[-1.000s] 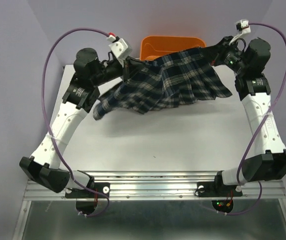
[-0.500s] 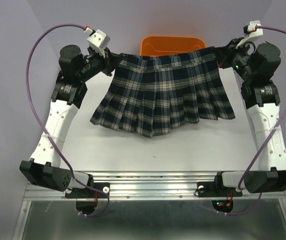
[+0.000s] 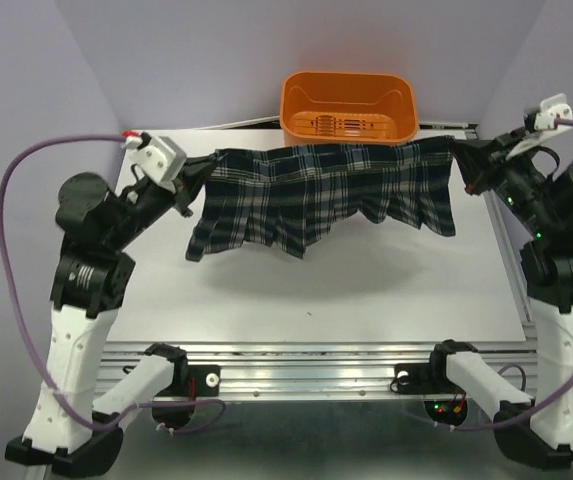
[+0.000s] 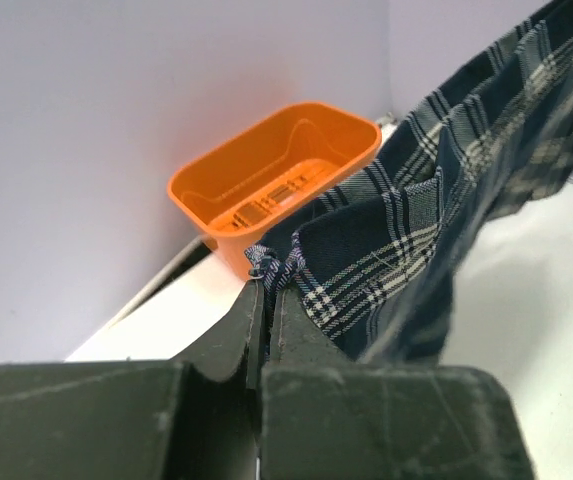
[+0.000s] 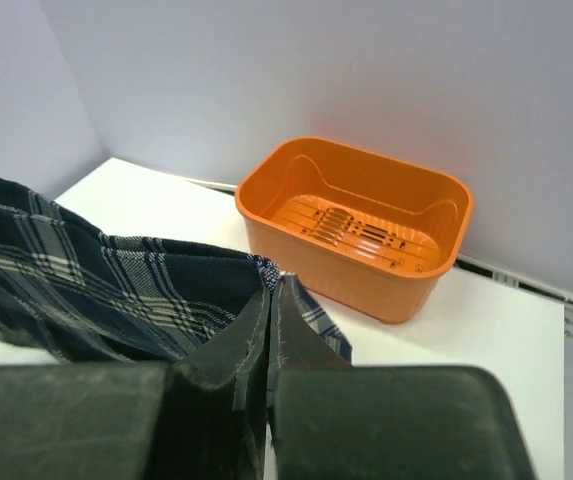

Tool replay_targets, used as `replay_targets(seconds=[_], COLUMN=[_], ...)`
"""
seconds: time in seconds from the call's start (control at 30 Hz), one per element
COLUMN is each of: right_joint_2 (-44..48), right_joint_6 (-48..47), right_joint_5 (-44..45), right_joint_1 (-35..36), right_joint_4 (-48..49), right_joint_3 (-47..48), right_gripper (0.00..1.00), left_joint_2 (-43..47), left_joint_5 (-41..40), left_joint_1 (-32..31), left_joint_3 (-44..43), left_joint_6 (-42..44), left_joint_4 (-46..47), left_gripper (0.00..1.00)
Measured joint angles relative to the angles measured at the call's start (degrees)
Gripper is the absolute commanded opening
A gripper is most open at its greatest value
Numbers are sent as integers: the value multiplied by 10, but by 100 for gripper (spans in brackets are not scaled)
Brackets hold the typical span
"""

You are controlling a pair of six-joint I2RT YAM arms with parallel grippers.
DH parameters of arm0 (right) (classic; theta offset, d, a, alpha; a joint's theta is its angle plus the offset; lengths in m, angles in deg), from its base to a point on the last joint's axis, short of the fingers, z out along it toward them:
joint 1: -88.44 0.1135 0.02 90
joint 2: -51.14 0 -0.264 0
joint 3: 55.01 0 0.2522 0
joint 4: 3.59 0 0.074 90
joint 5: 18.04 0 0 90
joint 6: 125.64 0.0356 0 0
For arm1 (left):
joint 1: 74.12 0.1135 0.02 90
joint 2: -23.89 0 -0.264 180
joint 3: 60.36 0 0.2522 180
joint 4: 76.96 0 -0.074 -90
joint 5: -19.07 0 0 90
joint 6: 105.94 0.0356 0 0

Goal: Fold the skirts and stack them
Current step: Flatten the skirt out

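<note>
Uncovering basket (image 3: 346, 128) vs. earlier, skirt (image 3: 321, 195) hangs stretched btw. left gripper (image 4: 266, 290) & right gripper (image 5: 271, 285), both clamped on waistband corners; hem above bare table (image 3: 366, 290).

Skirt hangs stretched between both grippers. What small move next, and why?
Probably lower the left gripper and right gripper together, laying the navy-and-green plaid pleated skirt flat on the white table: each pinches a waistband corner, the hem hanging free.

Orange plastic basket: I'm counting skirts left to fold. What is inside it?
Nothing shows inside the orange plastic basket; its slotted floor is bare. In the left wrist view the dark plaid pleated skirt covers its near corner.
</note>
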Motion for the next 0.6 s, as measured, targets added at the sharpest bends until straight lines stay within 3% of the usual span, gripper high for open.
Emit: replay_targets(seconds=[0.17, 0.3, 0.53, 0.57, 0.6], right_joint_2=[70, 76, -31, -68, -113], right_joint_6=[-2, 7, 7, 7, 7], right_joint_5=[-18, -17, 20, 29, 38], right_joint_1=[0, 0, 0, 0, 0], right_joint_4=[-35, -36, 29, 47, 68], right_joint_3=[3, 0, -120, -142, -164], right_gripper=[1, 1, 1, 3, 14], left_joint_2=[76, 77, -55, -93, -131], left_joint_5=[0, -3, -42, -56, -71], left_joint_1=[-2, -4, -4, -4, -4], left_joint_3=[5, 2, 52, 61, 71], left_joint_6=[4, 4, -1, -1, -3], left_joint_4=[-19, -25, -12, -1, 15], left_gripper=[0, 0, 0, 0, 3])
